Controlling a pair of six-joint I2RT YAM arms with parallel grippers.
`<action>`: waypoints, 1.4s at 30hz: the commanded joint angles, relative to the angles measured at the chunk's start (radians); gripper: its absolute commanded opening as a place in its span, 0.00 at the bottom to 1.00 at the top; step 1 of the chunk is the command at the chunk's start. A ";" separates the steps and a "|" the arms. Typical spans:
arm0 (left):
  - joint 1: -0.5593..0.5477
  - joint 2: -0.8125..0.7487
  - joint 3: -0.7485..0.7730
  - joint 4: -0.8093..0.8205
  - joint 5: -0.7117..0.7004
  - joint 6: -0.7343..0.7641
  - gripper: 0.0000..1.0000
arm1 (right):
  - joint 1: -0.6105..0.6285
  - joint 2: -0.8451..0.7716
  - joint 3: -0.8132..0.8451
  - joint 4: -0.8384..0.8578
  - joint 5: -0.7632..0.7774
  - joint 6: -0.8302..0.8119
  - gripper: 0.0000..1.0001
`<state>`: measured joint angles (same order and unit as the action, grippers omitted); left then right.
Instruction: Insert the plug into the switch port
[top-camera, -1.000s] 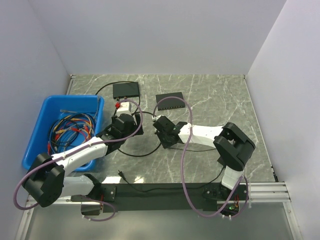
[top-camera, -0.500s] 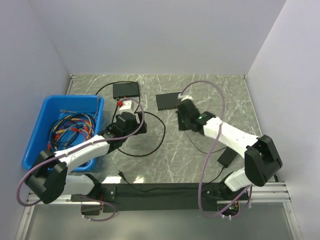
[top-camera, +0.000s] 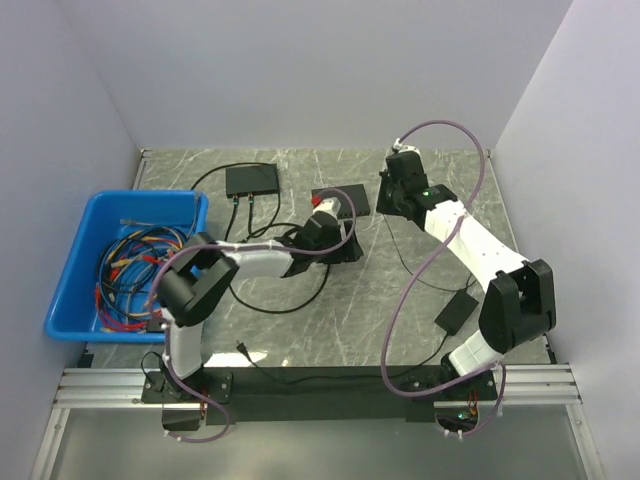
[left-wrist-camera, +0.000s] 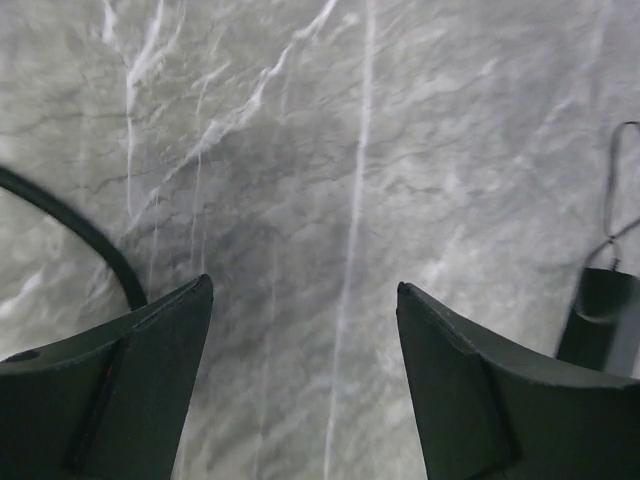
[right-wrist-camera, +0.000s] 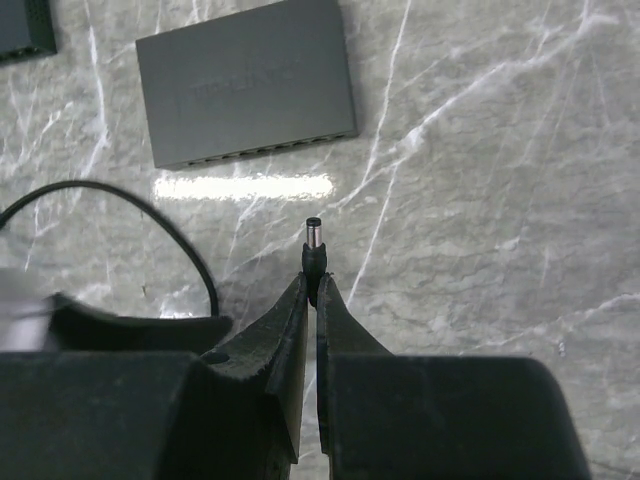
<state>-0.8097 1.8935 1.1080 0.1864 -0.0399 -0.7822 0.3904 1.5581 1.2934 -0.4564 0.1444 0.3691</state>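
Observation:
My right gripper (right-wrist-camera: 311, 285) is shut on the plug (right-wrist-camera: 313, 238), whose small metal tip sticks out past the fingertips. The switch (right-wrist-camera: 245, 85) is a flat dark box lying ahead and to the left, with its row of ports (right-wrist-camera: 262, 152) on the edge facing the plug. Bare marble separates plug and ports. In the top view my right gripper (top-camera: 392, 195) hangs just right of the switch (top-camera: 352, 196). My left gripper (top-camera: 348, 244) sits at the switch's near edge. In its wrist view the left gripper (left-wrist-camera: 305, 300) is open over bare marble, holding nothing.
A second black box (top-camera: 251, 180) lies at the back left with cables leading off it. A blue bin (top-camera: 70, 290) of coloured wires stands at the left. A black power adapter (top-camera: 455, 312) lies at the right front. A black cable (left-wrist-camera: 80, 230) loops beside the left fingers.
My right arm has swung from the table's middle to the back right of the switch with the plug. My left arm has stretched right, up to the switch's near edge.

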 joint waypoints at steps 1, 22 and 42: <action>0.001 0.071 0.079 0.032 0.043 -0.052 0.80 | -0.025 0.025 0.050 -0.002 -0.031 -0.010 0.00; 0.204 -0.002 -0.086 -0.211 -0.316 -0.002 0.82 | -0.168 0.213 0.179 0.042 -0.182 0.005 0.00; 0.340 0.358 0.590 -0.298 -0.178 0.158 0.80 | -0.234 0.738 0.635 -0.054 -0.247 0.139 0.00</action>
<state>-0.4713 2.2131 1.6257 -0.1047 -0.2623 -0.6567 0.1482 2.2635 1.8400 -0.4908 -0.0883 0.4774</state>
